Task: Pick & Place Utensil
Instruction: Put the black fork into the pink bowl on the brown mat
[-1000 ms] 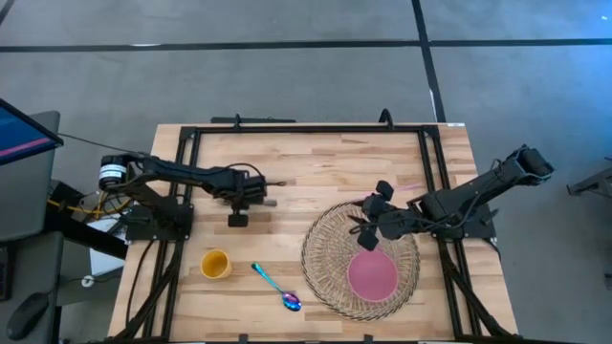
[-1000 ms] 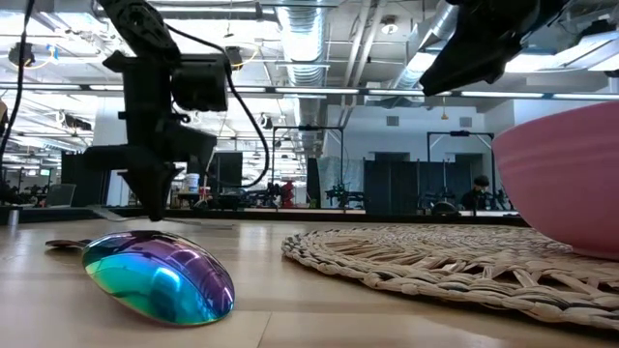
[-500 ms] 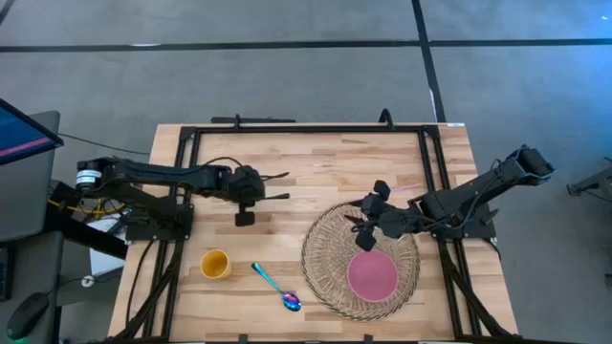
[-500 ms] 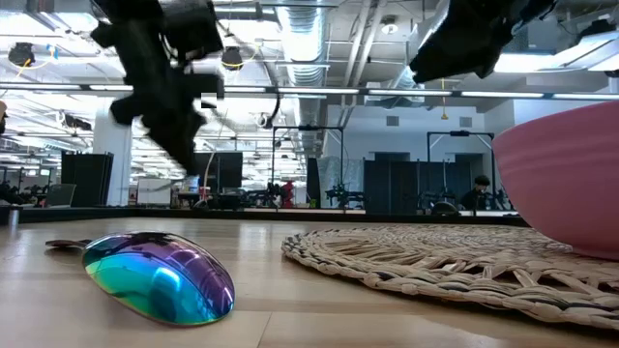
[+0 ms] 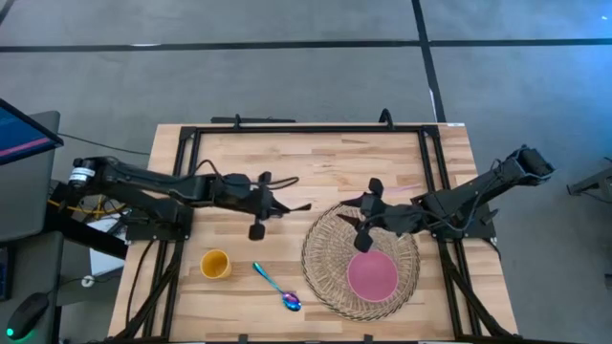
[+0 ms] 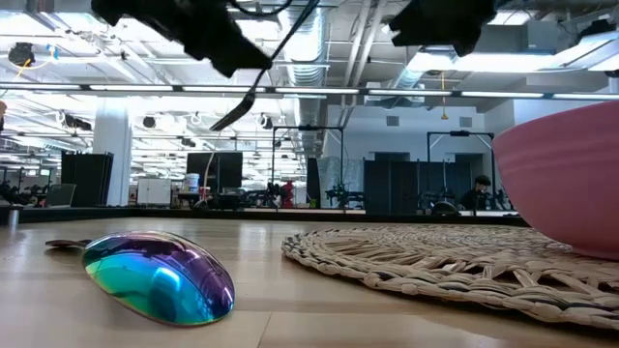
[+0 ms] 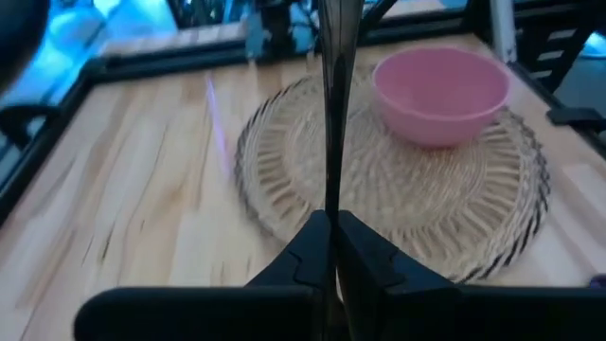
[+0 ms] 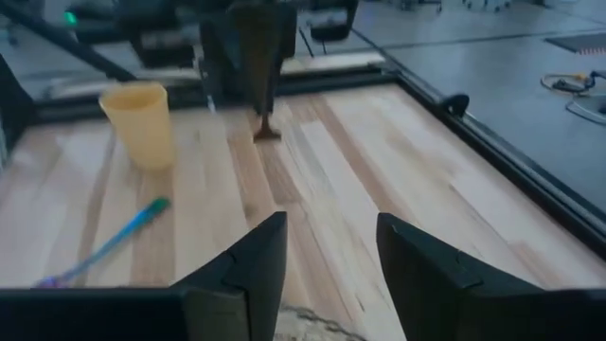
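Note:
My left gripper (image 5: 268,199) hovers over the table's middle, left of the woven mat (image 5: 330,250), shut on a thin dark utensil (image 5: 295,206). In the left wrist view this utensil (image 7: 333,114) runs up the picture from the fingertips, passing left of the pink bowl (image 7: 440,93). In the low view the utensil (image 6: 253,92) slants above the table. My right gripper (image 5: 368,218) is open above the mat's far part, touching nothing. The bowl (image 5: 371,275) rests on the mat. An iridescent spoon (image 5: 277,287) lies flat on the wood near the front edge. My left gripper pinches the dark utensil between its two fingers partway along its length. The utensil lies across the fingers and sticks out ahead of them toward the mat. It is lifted clear of the table, its end (image 6: 221,121) toward the mat higher than its other end.
A yellow cup (image 5: 215,263) stands upright left of the spoon. A black frame (image 5: 306,129) runs round the tabletop. Bare wood lies between the left gripper and the far edge.
My left gripper has moved toward the table's right, nearer the mat, and risen, carrying the dark utensil. It has tipped from pointing down to a slanted pose, so the utensil now points toward the mat.

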Tool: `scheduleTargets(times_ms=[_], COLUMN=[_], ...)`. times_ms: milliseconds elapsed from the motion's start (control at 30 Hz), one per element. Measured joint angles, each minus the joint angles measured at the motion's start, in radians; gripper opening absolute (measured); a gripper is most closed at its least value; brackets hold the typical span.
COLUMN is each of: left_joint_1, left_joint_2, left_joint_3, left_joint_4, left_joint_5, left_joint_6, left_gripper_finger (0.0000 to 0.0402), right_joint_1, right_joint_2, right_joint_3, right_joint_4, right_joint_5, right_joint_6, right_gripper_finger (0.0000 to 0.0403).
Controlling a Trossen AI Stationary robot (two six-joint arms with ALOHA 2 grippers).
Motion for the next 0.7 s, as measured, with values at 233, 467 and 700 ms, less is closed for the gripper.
scheduleTargets(times_ms=[233,467,700], left_joint_1=[-0.017,-0.017,-0.017], left_joint_2=[0.091,0.145,0.143], left_joint_3=[0.0,0.0,0.0], left_joint_4=[0.168,0.231,0.24], left_joint_5=[-0.001,-0.001,-0.001], left_joint_6=[0.019,-0.003,-0.004], left_gripper_finger=[0.0011,0.0012,0.0012], right_joint_1=[-0.031,-0.058,-0.116], right_joint_2=[0.111,0.288,0.369], right_joint_3=[0.001,0.014,0.035], right_joint_4=[0.243,0.476,0.561], right_joint_5=[-0.105,-0.157,-0.157], right_joint_6=[-0.13,-0.285,-0.314], right_gripper_finger=[0.0149,0.0143,0.0142])
